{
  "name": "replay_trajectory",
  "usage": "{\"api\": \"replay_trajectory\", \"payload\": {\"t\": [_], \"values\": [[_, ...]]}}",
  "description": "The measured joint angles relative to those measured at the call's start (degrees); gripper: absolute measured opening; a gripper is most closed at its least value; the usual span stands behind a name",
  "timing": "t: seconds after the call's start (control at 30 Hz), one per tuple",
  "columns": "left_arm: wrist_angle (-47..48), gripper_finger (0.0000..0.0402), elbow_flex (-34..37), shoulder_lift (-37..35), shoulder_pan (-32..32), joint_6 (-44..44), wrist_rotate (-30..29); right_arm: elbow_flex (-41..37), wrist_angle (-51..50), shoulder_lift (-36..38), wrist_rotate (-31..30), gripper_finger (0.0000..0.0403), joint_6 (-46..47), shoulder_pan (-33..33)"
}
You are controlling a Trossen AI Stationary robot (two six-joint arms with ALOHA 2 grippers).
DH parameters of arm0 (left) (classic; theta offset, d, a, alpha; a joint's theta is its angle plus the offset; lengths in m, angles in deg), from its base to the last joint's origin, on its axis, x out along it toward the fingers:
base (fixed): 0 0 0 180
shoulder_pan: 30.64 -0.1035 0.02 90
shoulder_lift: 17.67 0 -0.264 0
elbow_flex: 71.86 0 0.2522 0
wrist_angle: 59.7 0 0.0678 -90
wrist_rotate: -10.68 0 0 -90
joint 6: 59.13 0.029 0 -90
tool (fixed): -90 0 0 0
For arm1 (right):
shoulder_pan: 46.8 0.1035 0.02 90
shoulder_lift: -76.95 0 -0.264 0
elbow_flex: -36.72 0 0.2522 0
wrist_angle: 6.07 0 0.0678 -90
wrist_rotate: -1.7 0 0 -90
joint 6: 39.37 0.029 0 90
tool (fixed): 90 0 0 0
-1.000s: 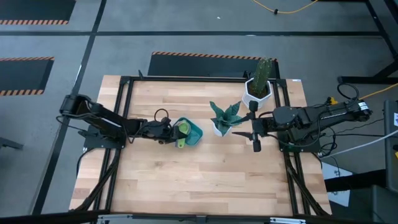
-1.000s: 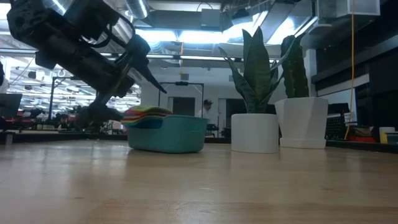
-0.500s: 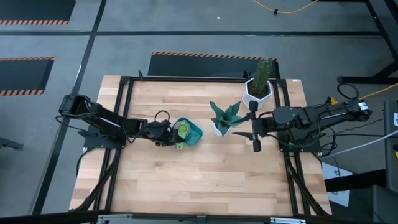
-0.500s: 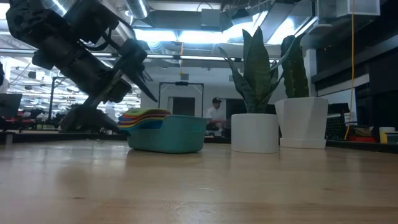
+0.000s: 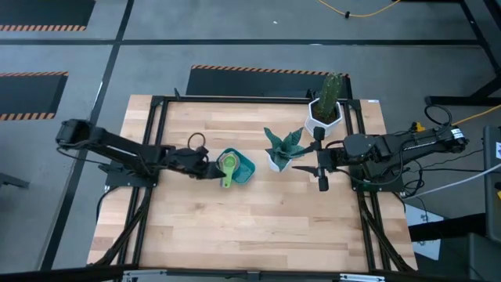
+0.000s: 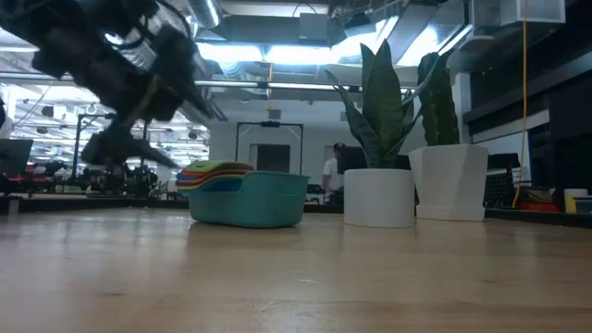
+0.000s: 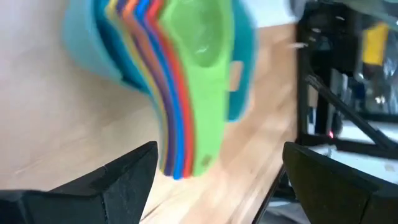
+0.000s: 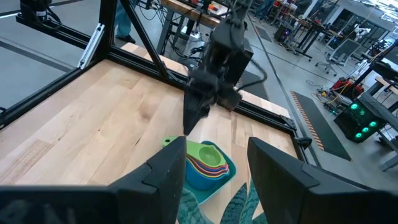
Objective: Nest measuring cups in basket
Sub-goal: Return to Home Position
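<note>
The teal basket [image 5: 244,167] stands on the table left of centre, also in the low view [image 6: 254,202] and the right wrist view [image 8: 200,179]. The measuring cups [image 5: 229,166] sit nested inside it, green on top, with their handles sticking out over the near rim [image 7: 186,118]. In the low view the stack [image 6: 215,170] rises above the basket's rim. My left gripper [image 5: 206,163] is open just left of the basket, its fingers on either side of the stack's handles without touching [image 7: 217,186]. My right gripper [image 5: 309,166] waits part open just right of the spiky plant, in front of the cactus.
A spiky green plant in a white pot [image 5: 280,153] stands right of the basket, and a cactus in a white pot [image 5: 325,110] farther back. Black frame rails [image 5: 156,141] border the table. The near half of the wooden top is bare. A person [image 6: 333,176] moves in the room behind.
My left gripper has drawn back from the cup stack toward the table's left edge and risen a little; it moves quickly enough to blur in the low view. The cups and the basket have stayed where they were.
</note>
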State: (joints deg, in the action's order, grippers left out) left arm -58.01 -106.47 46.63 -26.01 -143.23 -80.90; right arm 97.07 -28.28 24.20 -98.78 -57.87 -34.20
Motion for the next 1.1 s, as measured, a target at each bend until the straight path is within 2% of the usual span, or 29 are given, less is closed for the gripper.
{"api": "replay_trajectory", "payload": {"t": [0.27,0.57,0.67,0.77,0.83,0.9,0.97,1.03,1.1], "values": [[0.5,0.0339,0.0,-12.3,1.3,18.2,-0.4,0.0,0.0,0.0,0.0,0.0176,0.0,0.0],[-5.9,0.0339,0.0,-14.5,1.4,19.0,-5.2,0.0,0.0,0.0,0.0,0.0176,0.0,0.0],[-8.0,0.0339,0.0,-14.5,1.4,23.1,-7.7,0.0,0.0,0.0,0.0,0.0176,0.0,0.0],[-11.3,0.0339,0.0,-14.9,1.4,35.0,-8.2,0.0,0.0,0.0,0.0,0.0176,0.0,0.0],[-11.9,0.0339,0.0,-17.2,1.4,45.4,-5.0,0.0,0.0,0.0,0.0,0.0176,0.0,0.0],[-10.0,0.0339,-0.5,-20.6,1.4,54.9,-1.9,0.0,0.0,0.0,0.0,0.0176,0.0,0.0],[-6.4,0.0339,-0.5,-24.4,1.4,63.9,-1.3,0.0,0.0,0.0,0.0,0.0176,0.0,0.0],[-1.9,0.0339,-0.6,-28.6,1.4,70.6,-4.0,0.0,0.0,0.0,0.0,0.0176,0.0,0.0],[4.1,0.0339,-0.6,-32.8,1.4,74.8,-9.3,0.0,0.0,0.0,0.0,0.0176,0.0,0.0]]}}
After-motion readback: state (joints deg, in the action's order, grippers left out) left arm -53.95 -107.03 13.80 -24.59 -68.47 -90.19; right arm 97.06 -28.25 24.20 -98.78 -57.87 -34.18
